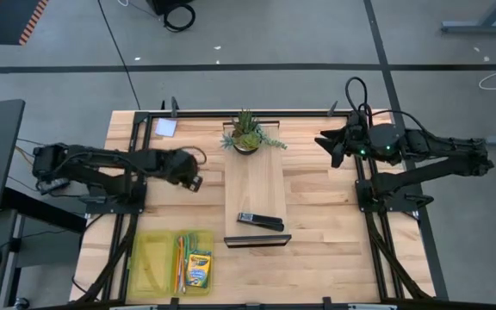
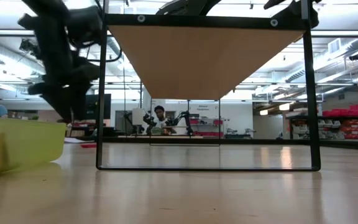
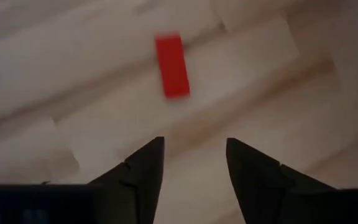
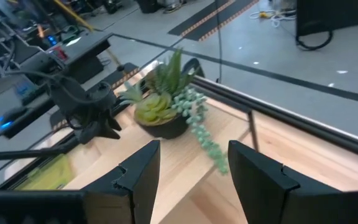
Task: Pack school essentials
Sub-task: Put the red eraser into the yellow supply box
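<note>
Red eraser [image 3: 172, 65] lies on bench [image 1: 317, 215], just ahead of left pincer [image 3: 194, 163], long axis roughly in line w/ pincer's reach. Left pincer [image 1: 195, 182] fingers apart, empty; you close in w/ this arm, it is nearer. Right pincer [image 4: 194, 165] apart, empty, waits far side facing potted plant [image 4: 166, 106]. Crayon box [image 1: 198, 269] in yellow tray [image 1: 145, 267]; label unreadable.

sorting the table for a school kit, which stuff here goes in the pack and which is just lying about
For the pack:
- crayon box in the yellow tray
- pens and pencils beside it
- red eraser ahead of the open left gripper
- note pad at the far left corner

Just lying about:
- potted plant
- black stapler-like bar
- right gripper, open, waiting near the plant
</note>
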Motion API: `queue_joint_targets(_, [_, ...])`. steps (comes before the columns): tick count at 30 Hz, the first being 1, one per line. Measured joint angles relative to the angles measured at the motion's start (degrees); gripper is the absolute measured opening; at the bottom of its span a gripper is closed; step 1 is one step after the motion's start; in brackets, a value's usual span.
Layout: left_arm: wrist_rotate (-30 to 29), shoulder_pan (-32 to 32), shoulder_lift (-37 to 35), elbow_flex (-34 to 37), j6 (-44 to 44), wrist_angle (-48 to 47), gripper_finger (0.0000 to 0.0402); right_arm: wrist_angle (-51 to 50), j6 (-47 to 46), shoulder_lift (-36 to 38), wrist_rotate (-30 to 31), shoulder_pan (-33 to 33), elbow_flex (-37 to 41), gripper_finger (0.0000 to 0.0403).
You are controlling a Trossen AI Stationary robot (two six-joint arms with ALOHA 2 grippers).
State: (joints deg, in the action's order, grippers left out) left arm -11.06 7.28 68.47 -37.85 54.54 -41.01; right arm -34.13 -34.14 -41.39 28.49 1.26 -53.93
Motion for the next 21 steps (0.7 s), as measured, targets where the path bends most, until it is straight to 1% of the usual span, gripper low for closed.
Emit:
queue_joint_targets(4, [0.4, 6.1, 0.6, 0.0, -5.0, 2.8, 0.018, 0.0, 1.0, 0.0, -1.2, -2.5, 0.0, 0.0196])
queue_joint_targets(8, [1.9, 10.0, 3.3, 0.0, -8.2, 8.2, 0.0179, 0.0, 1.6, 0.0, -3.3, -4.7, 0.0, 0.0196])
queue_joint_targets(12, [1.6, 11.1, 6.9, 0.0, -9.1, 13.5, 0.0191, 0.0, 1.9, 0.0, -4.5, -5.9, 0.0, 0.0196])
queue_joint_targets(17, [-0.9, 11.2, 11.3, 0.0, -9.9, 14.9, 0.0204, -0.1, 2.3, 0.0, -5.4, -6.5, 0.0, 0.0196])
queue_joint_targets(21, [-1.3, 11.2, 13.9, 0.0, -11.7, 16.2, 0.0204, -0.1, 2.4, 0.0, -5.5, -6.5, 0.0, 0.0196])
